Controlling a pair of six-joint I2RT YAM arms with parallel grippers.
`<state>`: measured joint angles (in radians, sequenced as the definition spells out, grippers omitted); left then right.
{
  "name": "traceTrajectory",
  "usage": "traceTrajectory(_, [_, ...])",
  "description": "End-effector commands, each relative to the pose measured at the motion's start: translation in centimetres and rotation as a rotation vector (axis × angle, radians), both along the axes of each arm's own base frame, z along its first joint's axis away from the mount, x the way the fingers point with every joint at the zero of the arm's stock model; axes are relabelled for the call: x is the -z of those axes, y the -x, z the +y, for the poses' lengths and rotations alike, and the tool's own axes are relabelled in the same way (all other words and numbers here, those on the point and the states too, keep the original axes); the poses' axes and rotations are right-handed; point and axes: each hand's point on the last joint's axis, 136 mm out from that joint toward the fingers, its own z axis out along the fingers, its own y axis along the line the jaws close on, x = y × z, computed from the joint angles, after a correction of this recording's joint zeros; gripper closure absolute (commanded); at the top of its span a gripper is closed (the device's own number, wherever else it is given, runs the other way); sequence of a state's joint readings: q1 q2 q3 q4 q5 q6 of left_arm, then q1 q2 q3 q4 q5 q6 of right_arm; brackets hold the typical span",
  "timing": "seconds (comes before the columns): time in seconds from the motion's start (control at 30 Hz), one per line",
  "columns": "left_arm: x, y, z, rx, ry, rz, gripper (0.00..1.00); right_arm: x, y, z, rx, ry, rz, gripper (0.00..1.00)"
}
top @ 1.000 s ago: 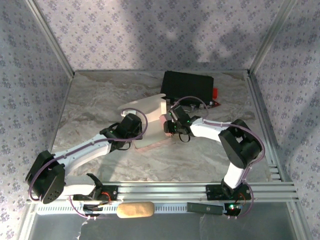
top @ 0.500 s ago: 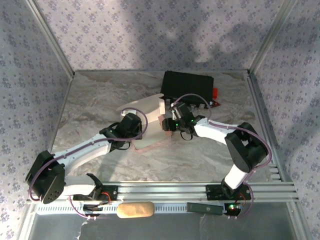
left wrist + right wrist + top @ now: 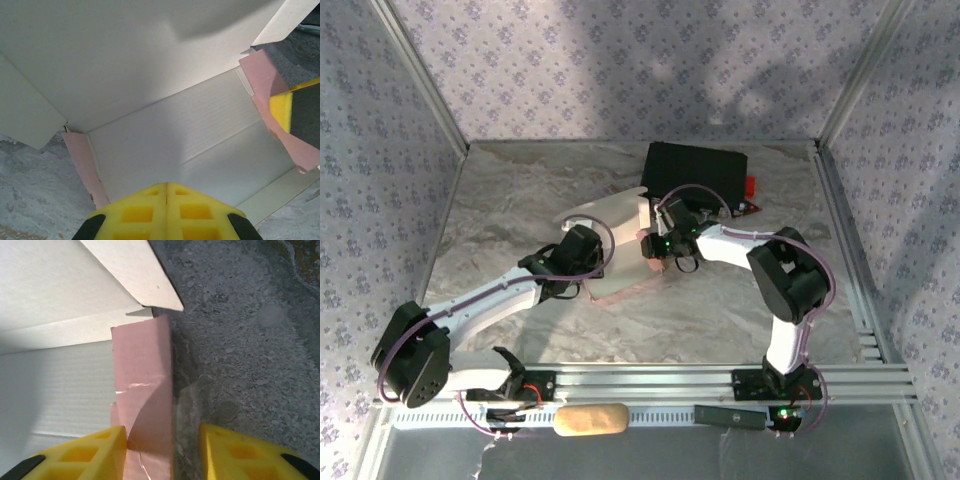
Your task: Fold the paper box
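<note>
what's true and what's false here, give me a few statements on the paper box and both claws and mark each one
1. The left claw is shut, its fingers pressed together over the paper box. True.
2. The right claw is shut tight with no gap. False: its fingers stand apart, with the pink flap of the box between them, close against one finger.
3. The paper box lies completely flat on the table. False: a whitish panel is folded up from its base.
4. The black case sits beyond the paper box, toward the far edge of the table. True.
</note>
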<state>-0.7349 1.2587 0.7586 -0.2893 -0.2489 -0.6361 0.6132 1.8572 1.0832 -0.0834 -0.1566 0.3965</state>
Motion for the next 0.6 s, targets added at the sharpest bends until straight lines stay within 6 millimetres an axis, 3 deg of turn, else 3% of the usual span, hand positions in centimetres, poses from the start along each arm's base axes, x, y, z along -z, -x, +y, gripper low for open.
traceTrajectory(0.0, [-1.3, -0.6, -0.5, 0.018, 0.008, -0.017, 1.0, 2.7, 0.2, -1.3, 0.016, 0.12, 0.043, 0.61])
traceTrajectory(0.13, [-1.4, -0.6, -0.7, 0.021, 0.011, -0.018, 1.0, 3.5, 0.4, -2.3, 0.041, 0.228, 0.023, 0.71])
traceTrajectory(0.3, [-1.3, -0.7, -0.7, 0.023, 0.011, -0.016, 1.0, 2.6, 0.7, -2.7, 0.059, 0.369, -0.039, 0.81])
traceTrajectory(0.57, [-1.2, -0.7, -0.7, 0.022, 0.011, -0.015, 1.0, 1.9, 1.4, -2.6, 0.039, 0.506, -0.082, 0.86])
